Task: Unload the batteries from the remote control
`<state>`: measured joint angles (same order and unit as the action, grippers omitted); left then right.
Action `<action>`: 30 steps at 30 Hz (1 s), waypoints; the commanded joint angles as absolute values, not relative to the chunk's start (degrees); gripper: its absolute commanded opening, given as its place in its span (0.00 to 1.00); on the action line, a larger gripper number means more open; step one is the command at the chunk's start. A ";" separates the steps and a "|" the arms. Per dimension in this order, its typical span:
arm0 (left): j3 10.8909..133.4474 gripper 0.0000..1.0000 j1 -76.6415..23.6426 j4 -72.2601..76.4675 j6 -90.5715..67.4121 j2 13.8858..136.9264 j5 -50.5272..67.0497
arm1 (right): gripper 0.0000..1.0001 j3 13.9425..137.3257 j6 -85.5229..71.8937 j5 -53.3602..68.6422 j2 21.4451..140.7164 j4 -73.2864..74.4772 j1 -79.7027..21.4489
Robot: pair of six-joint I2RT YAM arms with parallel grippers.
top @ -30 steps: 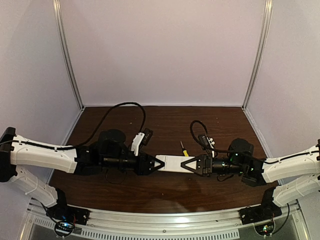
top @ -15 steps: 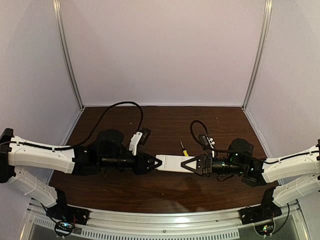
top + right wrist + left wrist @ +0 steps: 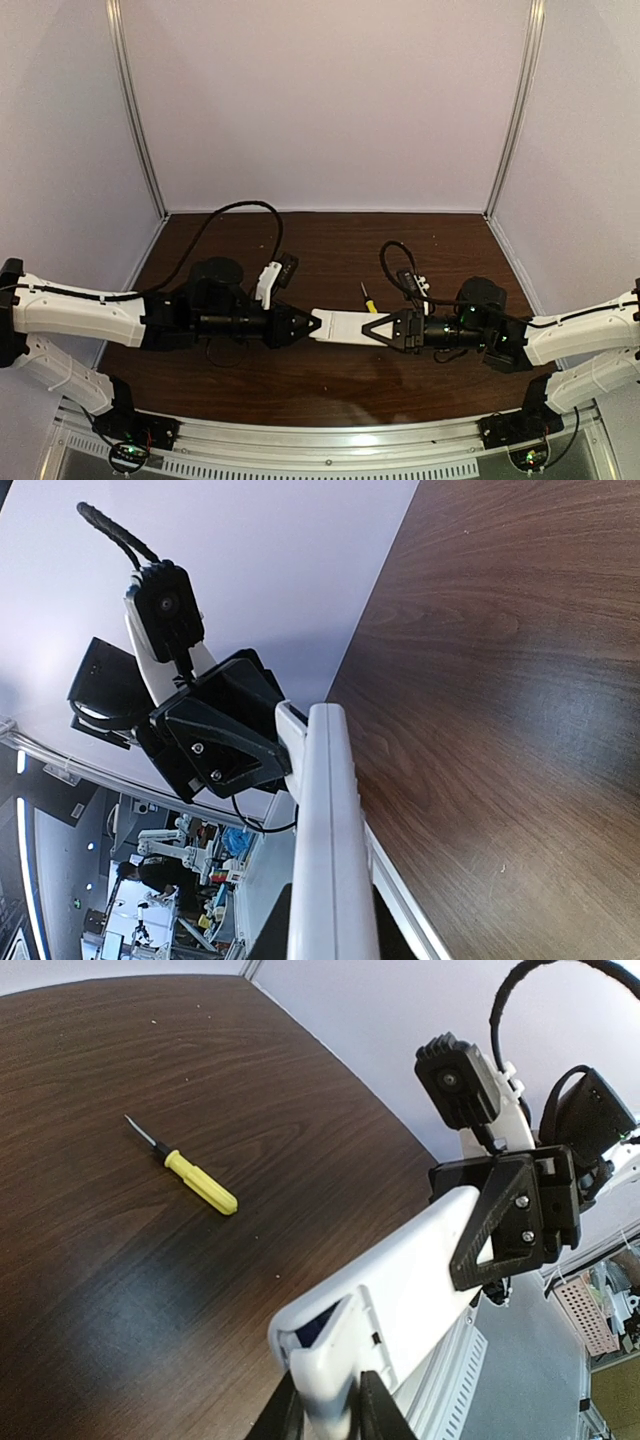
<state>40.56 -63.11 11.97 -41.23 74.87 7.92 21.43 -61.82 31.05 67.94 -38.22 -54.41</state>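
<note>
The white remote control (image 3: 345, 326) hangs above the table between my two grippers. My right gripper (image 3: 383, 330) is shut on its right end; in the right wrist view (image 3: 325, 925) the remote (image 3: 325, 820) runs edge-on away from the fingers. My left gripper (image 3: 308, 327) is closing on the white battery cover (image 3: 335, 1360) at the remote's left end. The cover is partly lifted and slid off the remote (image 3: 420, 1260). A dark blue battery (image 3: 314, 1327) shows in the opened gap. The left gripper (image 3: 328, 1405) is closing on the cover's near end.
A yellow-handled screwdriver (image 3: 368, 298) lies on the dark wooden table (image 3: 250, 380) just behind the remote; it also shows in the left wrist view (image 3: 198, 1177). Pale walls enclose the table at back and sides. An aluminium rail runs along the near edge.
My left arm has drawn back a little to the left with the cover in its jaws. The right arm and the remote have held still.
</note>
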 commanded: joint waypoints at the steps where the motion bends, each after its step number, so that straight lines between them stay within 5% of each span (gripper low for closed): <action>1: 39.32 0.19 -63.18 12.82 -40.51 73.58 9.07 | 0.00 22.14 -60.68 30.14 68.10 -40.47 -54.88; 16: 37.97 0.01 -63.12 14.87 -40.88 71.89 10.93 | 0.00 22.50 -59.98 29.27 72.08 -41.81 -54.76; 30: 37.10 0.00 -63.19 13.16 -40.72 69.31 7.67 | 0.00 22.59 -58.81 28.22 74.23 -41.30 -54.52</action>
<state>37.80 -63.11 12.62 -41.28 70.74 9.93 21.43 -59.92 29.47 73.84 -39.29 -54.41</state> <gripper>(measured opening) 0.069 0.156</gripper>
